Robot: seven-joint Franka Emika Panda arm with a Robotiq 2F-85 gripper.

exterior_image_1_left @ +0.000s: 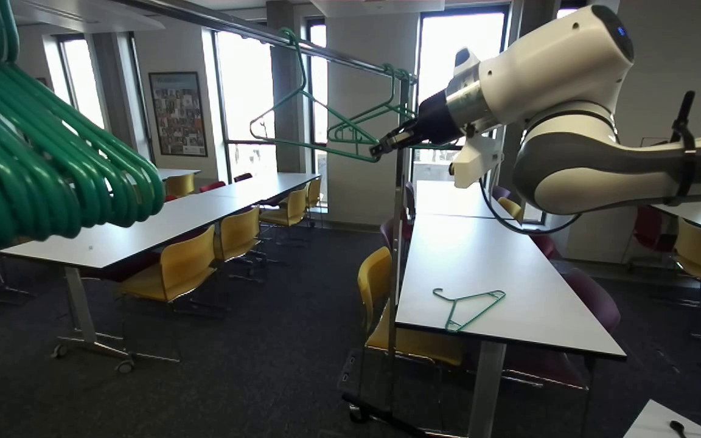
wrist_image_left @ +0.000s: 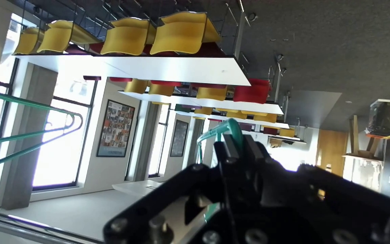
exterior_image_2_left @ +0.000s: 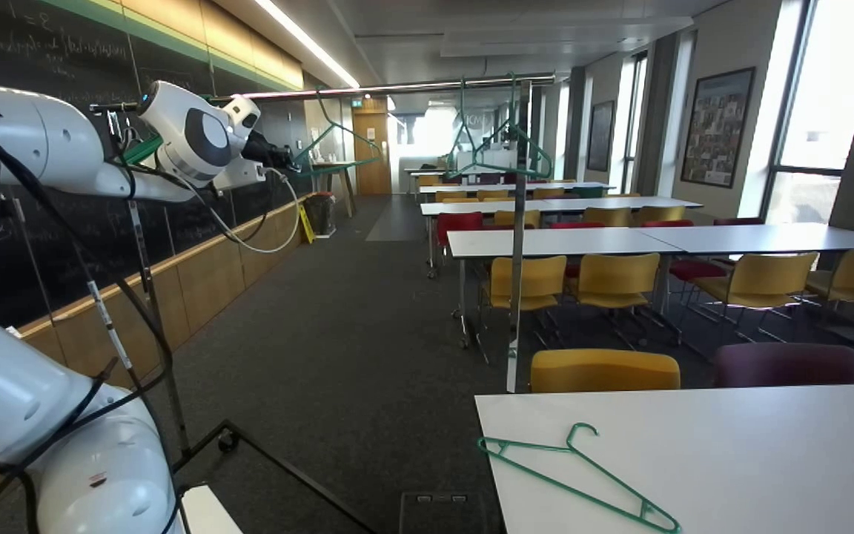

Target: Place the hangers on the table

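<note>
My gripper [exterior_image_1_left: 376,151] is shut on the lower corner of a green hanger [exterior_image_1_left: 308,145], whose hook is at the metal rail [exterior_image_1_left: 350,59]. In an exterior view the gripper [exterior_image_2_left: 293,159] holds this hanger [exterior_image_2_left: 356,136] by its near corner. In the wrist view the hanger's corner [wrist_image_left: 236,130] sits between the fingertips [wrist_image_left: 239,145]. Another green hanger [exterior_image_1_left: 477,312] lies flat at the near end of the white table [exterior_image_1_left: 509,261]. More hangers [exterior_image_2_left: 508,165] hang by the rail's end post. A dense bunch of green hangers [exterior_image_1_left: 52,164] fills the left foreground in an exterior view.
The rail's upright post [exterior_image_2_left: 518,282] stands beside the table end. A yellow chair [exterior_image_1_left: 376,286] is tucked against the table's side. Longer tables [exterior_image_1_left: 204,207] with yellow chairs stand behind. Cables [exterior_image_2_left: 167,334] hang along the arm. A hanger [wrist_image_left: 29,102] shows left in the wrist view.
</note>
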